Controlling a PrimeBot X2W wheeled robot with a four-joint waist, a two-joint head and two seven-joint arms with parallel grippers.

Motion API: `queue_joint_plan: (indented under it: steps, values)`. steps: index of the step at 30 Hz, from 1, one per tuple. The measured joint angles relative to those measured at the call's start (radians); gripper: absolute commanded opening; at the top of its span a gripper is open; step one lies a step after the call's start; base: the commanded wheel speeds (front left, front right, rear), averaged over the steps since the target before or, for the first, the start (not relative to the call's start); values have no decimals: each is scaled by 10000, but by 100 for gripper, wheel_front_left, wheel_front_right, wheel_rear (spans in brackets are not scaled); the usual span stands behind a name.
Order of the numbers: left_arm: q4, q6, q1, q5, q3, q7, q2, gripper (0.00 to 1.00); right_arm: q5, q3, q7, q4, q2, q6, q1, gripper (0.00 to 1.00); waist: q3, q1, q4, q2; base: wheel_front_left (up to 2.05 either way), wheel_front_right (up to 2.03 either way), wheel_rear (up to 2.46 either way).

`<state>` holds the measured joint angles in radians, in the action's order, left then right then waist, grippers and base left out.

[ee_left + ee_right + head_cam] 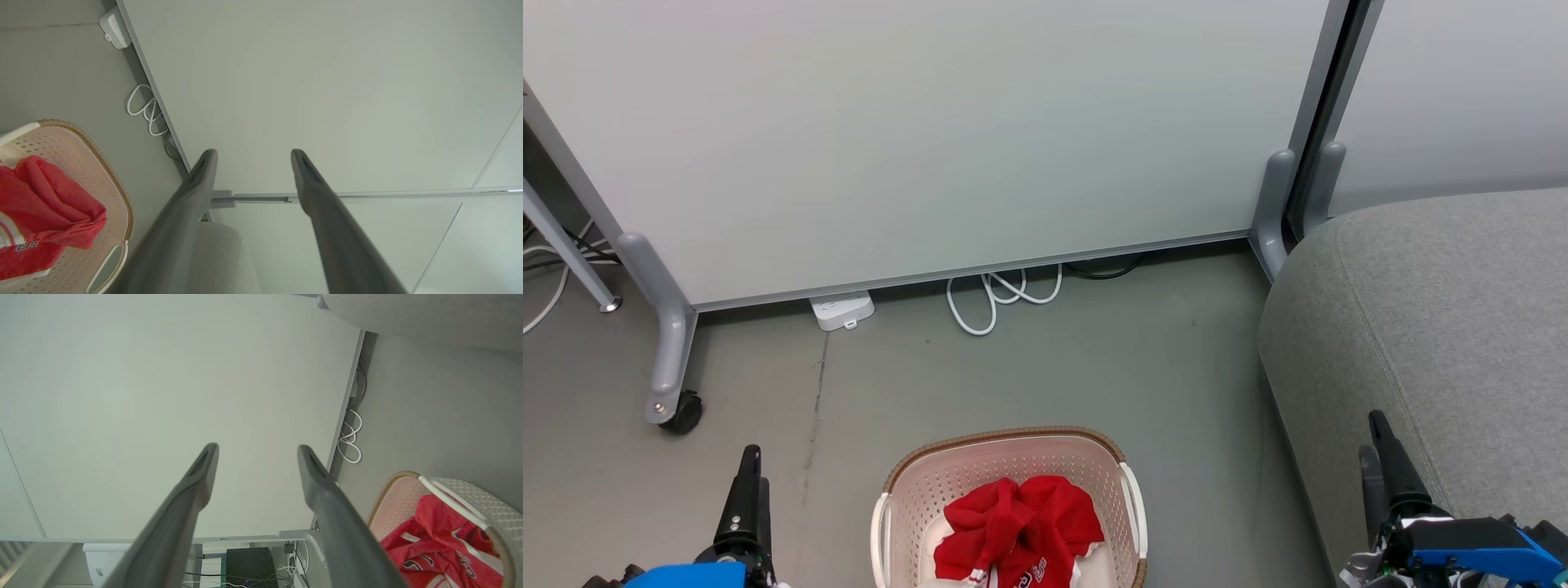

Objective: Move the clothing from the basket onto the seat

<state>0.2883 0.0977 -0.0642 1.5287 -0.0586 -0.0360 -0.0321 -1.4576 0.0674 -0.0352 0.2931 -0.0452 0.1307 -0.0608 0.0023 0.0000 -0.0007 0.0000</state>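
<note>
Head view puts my left claw (750,454) low on one side and my right claw (1372,437) low on the other, both pointing away from me toward a pale partition panel (931,139). In the wrist views each claw's two fingers stand well apart with nothing between them. The basket (1013,437) sits on the grey floor (1094,359) between my claws, touching neither. The clothing (1021,523), a red bundle with white trim and some black-and-white lettering on a fold, lies heaped inside it, to the right of my left claw and to the left of my right one. The seat (1437,310) lies ahead of my right claw and on its outer side, apart from the basket; whether the claw touches the fabric I cannot tell. Ahead of both claws, at the panel's foot, a white cable (1001,294) loops on the floor, with a white power strip (841,309) toward my left claw's side.
</note>
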Motion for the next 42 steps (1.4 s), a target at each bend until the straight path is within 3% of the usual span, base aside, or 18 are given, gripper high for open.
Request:
queue_joint_plan:
  steps: [12, 18, 29, 42]
  values:
    - [-230, -431, -72, -2079, 393, 483, -25, 100, 2790, -178, 491, -75, 0, 0, -24, 100, 4, 0, 26, 0, 0, 0, 0]
    - [-207, -616, -160, -3971, 775, 748, -71, 100, 4500, -222, 650, -186, -2, 0, -60, 100, 46, 0, 17, 0, 0, 0, 0]
    - [-322, -869, -282, -6640, 1346, 1114, -345, 100, 6316, -282, 809, -458, -4, 0, -67, 100, 100, 0, 16, 0, 0, 0, 0]
    - [-516, -1012, -343, -8401, 1563, 1522, -426, 100, 7896, -420, 1060, -644, -6, 0, -68, 100, 133, 0, 2, 0, 0, 0, 0]
